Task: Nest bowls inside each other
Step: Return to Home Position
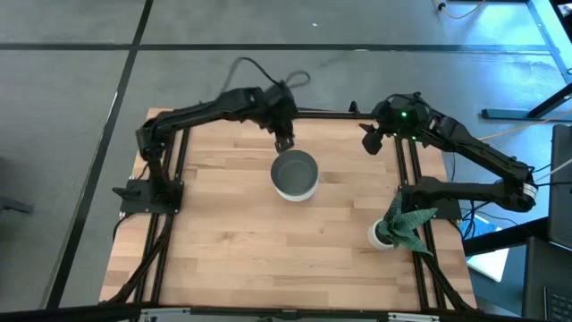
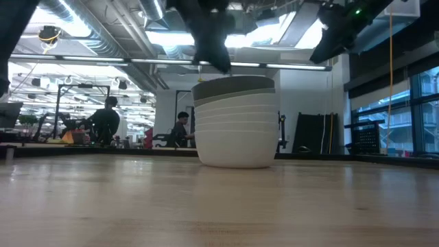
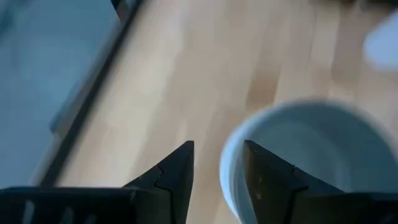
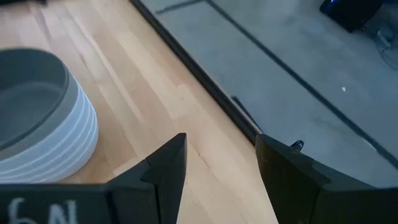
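Seen from above, your stack of bowls [image 1: 295,174] stands mid-surface [image 1: 223,233]. The left arm [image 1: 214,109] hangs its jaws just behind the rim, and the right arm [image 1: 465,143] sits near the far right edge. At surface level, grey bowls top the white ones. Each wrist view shows its jaws parted and empty.

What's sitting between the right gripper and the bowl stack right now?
Nothing: in the high view only bare wooden table lies between the right gripper and the bowl stack; the right wrist view agrees.
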`<control>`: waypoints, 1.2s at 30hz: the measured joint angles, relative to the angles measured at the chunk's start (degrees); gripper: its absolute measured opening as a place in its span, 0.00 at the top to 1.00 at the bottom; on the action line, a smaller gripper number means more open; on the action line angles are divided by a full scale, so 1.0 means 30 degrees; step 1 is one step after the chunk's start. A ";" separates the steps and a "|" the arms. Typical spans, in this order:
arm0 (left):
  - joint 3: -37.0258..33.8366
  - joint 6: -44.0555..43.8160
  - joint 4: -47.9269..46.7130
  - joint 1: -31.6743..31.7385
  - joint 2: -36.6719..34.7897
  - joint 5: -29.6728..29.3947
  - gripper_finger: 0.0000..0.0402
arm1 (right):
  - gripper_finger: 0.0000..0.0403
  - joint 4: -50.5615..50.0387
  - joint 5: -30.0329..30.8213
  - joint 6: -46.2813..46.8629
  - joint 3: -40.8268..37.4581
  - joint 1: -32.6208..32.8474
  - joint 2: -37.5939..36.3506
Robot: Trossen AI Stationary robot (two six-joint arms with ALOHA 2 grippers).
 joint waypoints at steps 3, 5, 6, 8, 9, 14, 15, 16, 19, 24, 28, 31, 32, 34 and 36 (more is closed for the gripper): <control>0.0006 0.0203 0.1119 0.0256 -0.1398 -0.0056 0.68 | 0.52 -0.0016 0.0146 -0.0031 0.0000 -0.0007 -0.1052; -0.0084 0.0474 0.1763 0.0392 -0.2329 -0.0092 0.68 | 0.52 -0.0016 0.0161 -0.0029 0.0000 -0.0015 -0.1825; -0.0191 0.0530 0.2073 0.0473 -0.2844 -0.0105 0.68 | 0.52 -0.0016 0.0161 0.0019 0.0000 -0.0015 -0.2256; -0.0598 0.0685 0.2284 0.0620 -0.3872 -0.0141 0.68 | 0.52 -0.0038 0.0167 0.0088 0.0000 -0.0014 -0.3045; -0.0975 0.0713 0.2613 0.0664 -0.4461 -0.0261 0.68 | 0.52 -0.0037 0.0174 0.0211 0.0000 -0.0015 -0.3458; -0.4274 0.0584 0.4643 0.0728 -0.7783 -0.1650 0.68 | 0.52 -0.0160 0.0182 0.0522 0.0000 -0.0015 -0.5081; -0.5140 0.0584 0.5130 0.0728 -0.8520 -0.1755 0.68 | 0.52 -0.0208 0.0182 0.0536 0.0000 -0.0015 -0.5323; -0.5996 0.0577 0.5714 0.0728 -0.9222 -0.1863 0.68 | 0.52 -0.0296 0.0182 0.0583 0.0000 -0.0015 -0.5566; -0.8747 0.0473 0.7495 0.0728 -1.1461 -0.1944 0.68 | 0.52 -0.0610 0.0182 0.0615 0.0000 -0.0015 -0.6117; -1.2565 0.0360 0.9601 0.0720 -1.4737 -0.2438 0.68 | 0.52 -0.0687 0.0704 0.0690 0.0000 -0.0015 -0.6571; -1.4490 0.0367 0.9978 0.0728 -1.6735 -0.3023 0.68 | 0.52 -0.0742 0.0892 0.0017 -0.0273 -0.0015 -0.7025; -1.5776 -0.0109 1.0867 0.0728 -1.7960 -0.3290 0.68 | 0.52 -0.0019 0.0882 0.0012 -0.1670 -0.0001 -0.7917; -1.6122 -0.0135 1.1091 0.0726 -1.8350 -0.3399 0.68 | 0.52 0.0320 0.0889 0.0033 -0.2322 -0.0008 -0.8339; -1.6758 -0.0123 1.1462 0.0728 -1.9002 -0.3470 0.68 | 0.52 0.1260 0.0889 0.0062 -0.3674 -0.0011 -0.9243; -1.7218 -0.0109 1.1592 0.0728 -1.9483 -0.3547 0.68 | 0.52 0.2097 0.0889 0.0076 -0.4881 -0.0015 -1.0084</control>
